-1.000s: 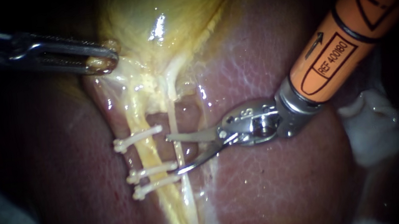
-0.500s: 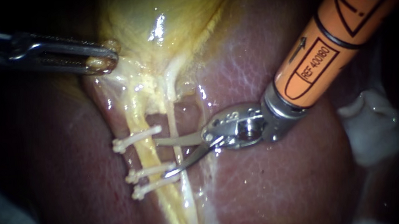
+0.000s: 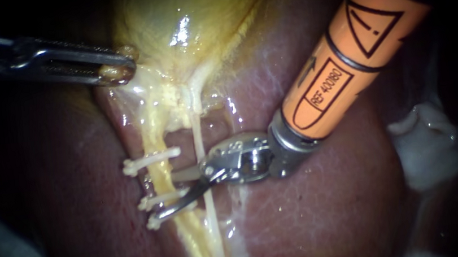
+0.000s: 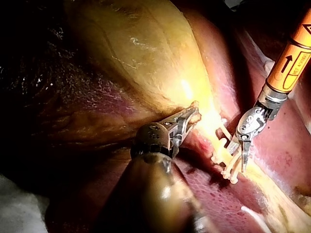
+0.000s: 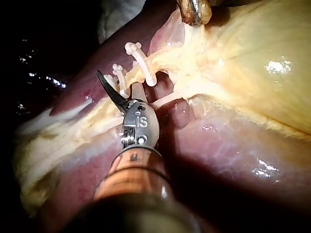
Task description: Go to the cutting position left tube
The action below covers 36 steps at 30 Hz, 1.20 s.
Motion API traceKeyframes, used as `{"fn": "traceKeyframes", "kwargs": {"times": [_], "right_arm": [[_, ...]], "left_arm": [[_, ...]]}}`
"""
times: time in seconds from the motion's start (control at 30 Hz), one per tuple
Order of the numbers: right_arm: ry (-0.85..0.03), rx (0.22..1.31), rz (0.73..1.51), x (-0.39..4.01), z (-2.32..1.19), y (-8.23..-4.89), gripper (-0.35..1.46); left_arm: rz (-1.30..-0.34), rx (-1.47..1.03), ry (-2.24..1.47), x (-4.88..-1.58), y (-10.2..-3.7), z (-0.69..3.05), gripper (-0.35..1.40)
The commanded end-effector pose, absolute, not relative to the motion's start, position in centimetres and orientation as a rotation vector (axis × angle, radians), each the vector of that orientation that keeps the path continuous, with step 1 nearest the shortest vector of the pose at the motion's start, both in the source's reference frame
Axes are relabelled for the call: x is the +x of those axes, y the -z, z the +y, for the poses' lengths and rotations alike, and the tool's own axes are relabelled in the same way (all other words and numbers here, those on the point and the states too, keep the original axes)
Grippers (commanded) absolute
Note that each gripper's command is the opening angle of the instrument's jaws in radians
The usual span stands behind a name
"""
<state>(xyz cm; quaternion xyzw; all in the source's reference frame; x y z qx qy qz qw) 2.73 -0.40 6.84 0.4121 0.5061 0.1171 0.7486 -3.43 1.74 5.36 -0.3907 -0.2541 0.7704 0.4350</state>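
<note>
In the endoscope view the left tube (image 3: pixel 152 131) runs as a thick yellow cord from the gallbladder (image 3: pixel 183 14) down over the liver (image 3: pixel 317 215). It carries one clip (image 3: pixel 150 160) above a bare stretch and two more clips (image 3: pixel 162 208) close together below it. The right instrument (image 3: pixel 168 196) reaches in with its blades parted. One blade lies across that bare stretch and the other sits by the lower pair, and neither is closed on anything. A thinner right tube (image 3: pixel 198 137) lies just beside them. The left instrument (image 3: pixel 118 72) has its jaws clamped on a nub of gallbladder, which seems to hold the tube taut. In the left wrist view the jaws pinch yellow tissue ahead of the shaft, with the open blades beyond at the clips. In the right wrist view the blades spread ahead of the instrument, with the tube and clips between and just past them. The tube looks soft, wet, light and easily torn. It is best not gripped at all but straddled on the bare stretch, clear of the clips and the thin neighbour.
</note>
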Motion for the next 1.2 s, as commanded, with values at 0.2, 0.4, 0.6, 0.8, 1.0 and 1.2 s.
{"fn": "traceKeyframes", "kwargs": {"times": [0.2,0.4,0.6,0.8,1.0,1.2], "right_arm": [[-0.280,0.909,1.119,2.87,-0.41,-6.81,1.32],[-0.305,0.926,1.107,2.87,-0.41,-6.81,1.32],[-0.340,0.949,1.089,2.89,-0.41,-6.80,1.34],[-0.347,0.963,1.107,2.92,-0.42,-6.74,1.34],[-0.352,0.999,1.145,2.93,-0.40,-6.54,1.34],[-0.359,1.028,1.192,2.95,-0.36,-6.25,1.34]], "left_arm": [[-0.632,-0.972,-1.918,-3.43,-5.36,1.74,-0.35],[-0.632,-0.972,-1.918,-3.43,-5.36,1.74,-0.35],[-0.632,-0.972,-1.918,-3.44,-5.36,1.74,-0.35],[-0.632,-0.972,-1.918,-3.44,-5.36,1.74,-0.35],[-0.632,-0.972,-1.918,-3.44,-5.36,1.74,-0.35],[-0.632,-0.972,-1.918,-3.43,-5.36,1.74,-0.35]]}}
